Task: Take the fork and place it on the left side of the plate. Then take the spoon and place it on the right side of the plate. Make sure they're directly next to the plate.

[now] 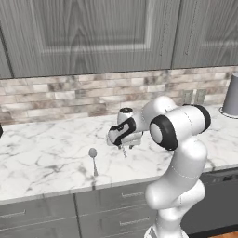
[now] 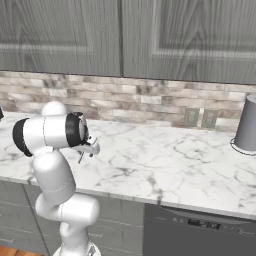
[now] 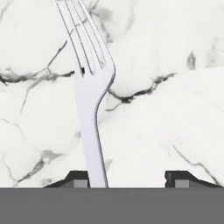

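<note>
The white marble table (image 1: 42, 148) is the biggest thing here. The white robot arm (image 1: 179, 139) reaches over it. Its gripper (image 3: 127, 177) hangs above the table, jaws spread, with the slim grey metal fork (image 3: 89, 87) lying on the table below, tines pointing to 12 o'clock in the hand view. The fork is not held. The small grey metal spoon (image 1: 93, 159) lies at 8 o'clock from the gripper. To do this well, I think it should squeeze the handle snugly before moving.
</note>
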